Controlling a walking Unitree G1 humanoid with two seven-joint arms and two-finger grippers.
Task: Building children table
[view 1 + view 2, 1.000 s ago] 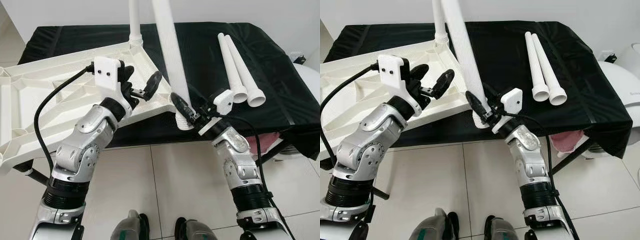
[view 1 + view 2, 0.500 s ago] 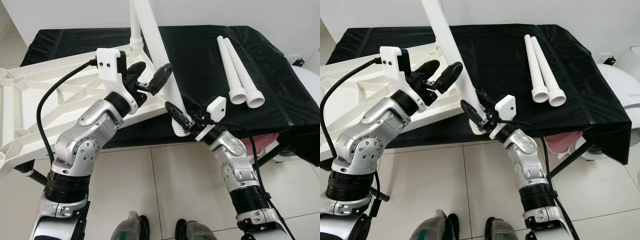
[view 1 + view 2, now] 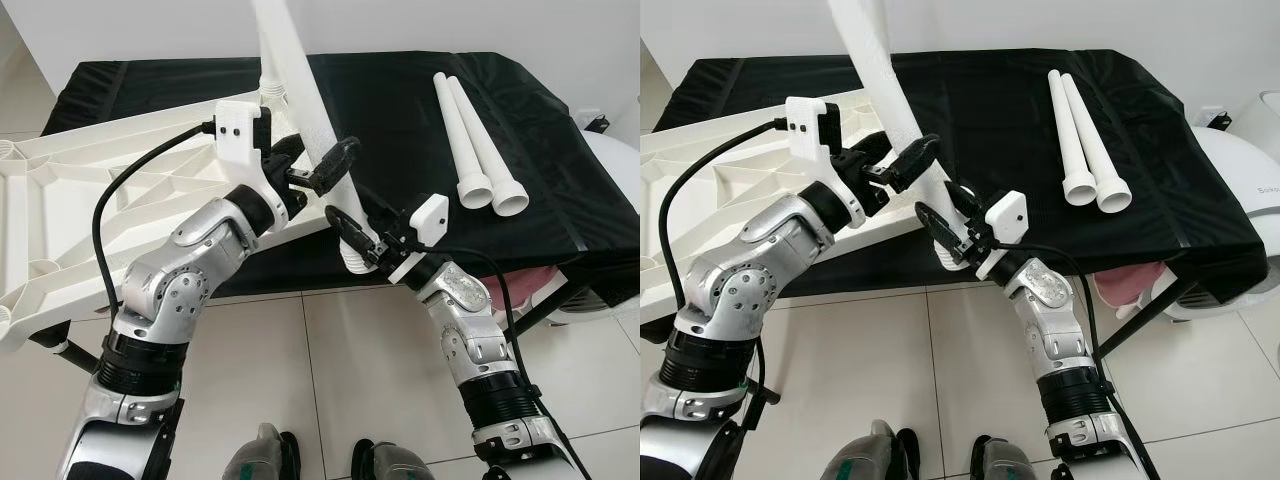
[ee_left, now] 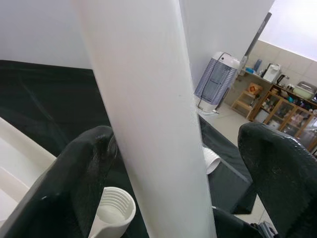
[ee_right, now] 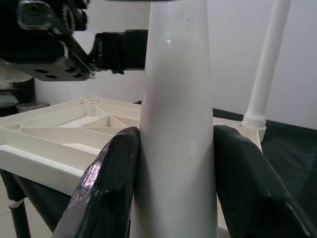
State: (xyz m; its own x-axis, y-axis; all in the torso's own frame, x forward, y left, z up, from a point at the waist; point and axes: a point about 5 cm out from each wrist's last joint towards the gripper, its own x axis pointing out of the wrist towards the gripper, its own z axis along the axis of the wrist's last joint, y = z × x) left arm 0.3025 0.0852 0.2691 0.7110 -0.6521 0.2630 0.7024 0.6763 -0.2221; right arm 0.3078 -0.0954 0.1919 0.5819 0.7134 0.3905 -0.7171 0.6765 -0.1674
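The white tabletop (image 3: 100, 190) lies upside down, half on the black-draped table (image 3: 400, 110). One white leg (image 5: 267, 64) stands screwed into its far corner. My right gripper (image 3: 355, 232) is shut on a second white leg (image 3: 300, 90) just above its threaded end, off the tabletop's near corner, and the leg leans up and to the left. In the right wrist view both fingers (image 5: 116, 178) press against that leg (image 5: 176, 124). My left gripper (image 3: 318, 155) is open around the leg's shaft higher up; a gap shows beside the leg (image 4: 148, 119) in the left wrist view.
Two loose white legs (image 3: 480, 140) lie side by side on the black cloth to the right. A white appliance (image 3: 1240, 190) stands past the table's right end, and something pink (image 3: 1130, 285) sits under that end. Pale tiled floor (image 3: 320, 380) lies below me.
My left gripper has moved right from over the tabletop until its fingers straddle the held leg. The right gripper shifted slightly left, and the leg's top has tilted further left.
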